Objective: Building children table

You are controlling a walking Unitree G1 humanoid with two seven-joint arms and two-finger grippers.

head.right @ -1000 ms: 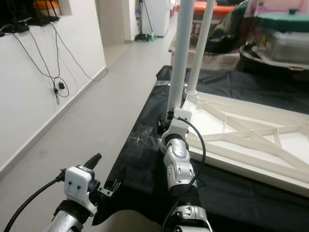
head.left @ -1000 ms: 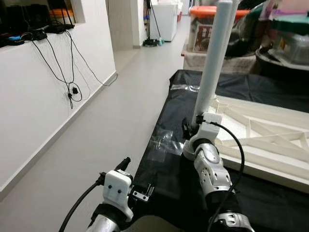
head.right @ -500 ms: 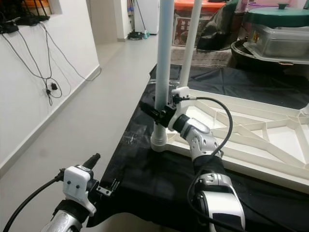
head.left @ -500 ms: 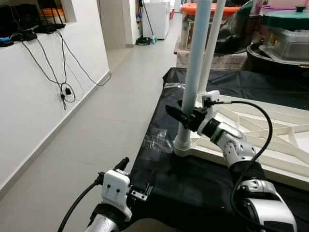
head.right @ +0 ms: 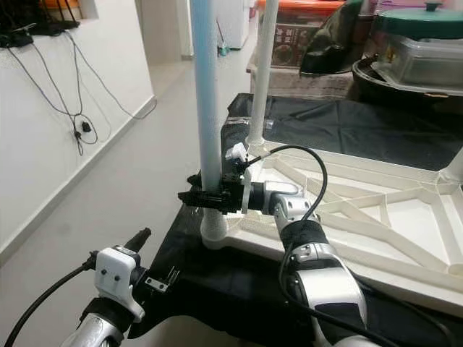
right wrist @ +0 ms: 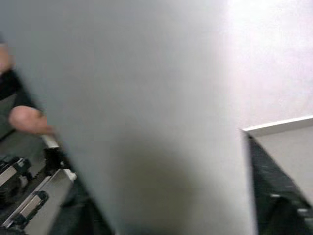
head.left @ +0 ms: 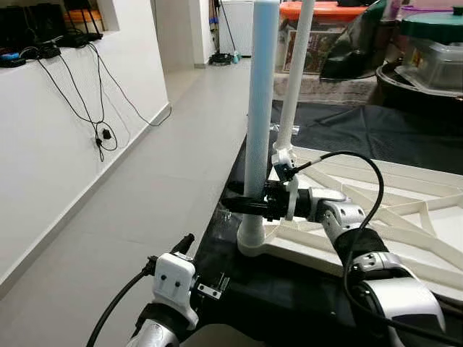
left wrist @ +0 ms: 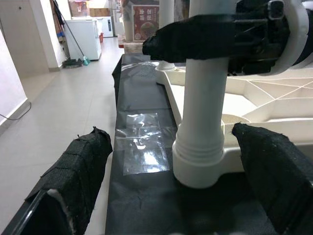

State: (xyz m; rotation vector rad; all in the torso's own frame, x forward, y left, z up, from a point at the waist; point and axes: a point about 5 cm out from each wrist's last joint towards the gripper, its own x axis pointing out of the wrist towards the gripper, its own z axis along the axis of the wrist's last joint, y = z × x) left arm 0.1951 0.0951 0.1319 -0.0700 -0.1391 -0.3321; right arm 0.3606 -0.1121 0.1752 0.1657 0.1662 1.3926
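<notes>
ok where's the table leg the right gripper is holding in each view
Left eye: table leg, upright, centre.
Right eye: left of centre.
Left wrist: centre, base in its socket.
Right wrist: blurred pale surface, likely the leg.
Shared landmark: right gripper clamped around it.

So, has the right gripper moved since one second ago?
Yes. The right gripper has moved sideways and turned, and now grips the near table leg above its socket on the tabletop.
</notes>
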